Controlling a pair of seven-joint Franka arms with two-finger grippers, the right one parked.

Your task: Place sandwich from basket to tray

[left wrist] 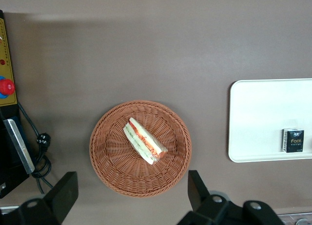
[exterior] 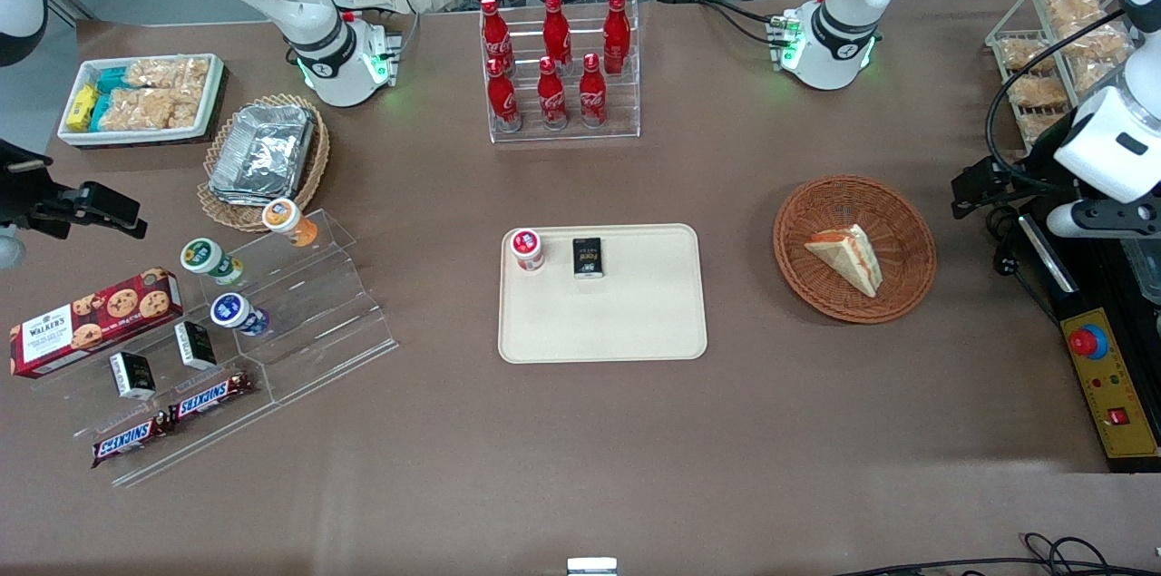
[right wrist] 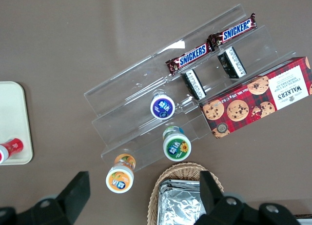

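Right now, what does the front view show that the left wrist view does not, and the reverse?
Only the front view shows the rack of red cola bottles and the red-capped cup on the cream rectangular tray. Both views show the gripper, jaws open, hovering beside the round reddish wicker basket. Both show the triangular white-bread sandwich in it.

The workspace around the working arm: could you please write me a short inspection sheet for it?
Surface: brown table, flat.
Job's things: sandwich lies in the reddish basket; cream tray sits beside it, toward the parked arm's end.
Clutter: red-capped cup and black box stand on the tray; cola bottles in a clear rack, farther from the front camera.
Grippers: hand hangs open above the basket, holding nothing.
Cables: black cable and plug on the table beside the basket.
Surroundings: yellow emergency-stop box at the working arm's end.
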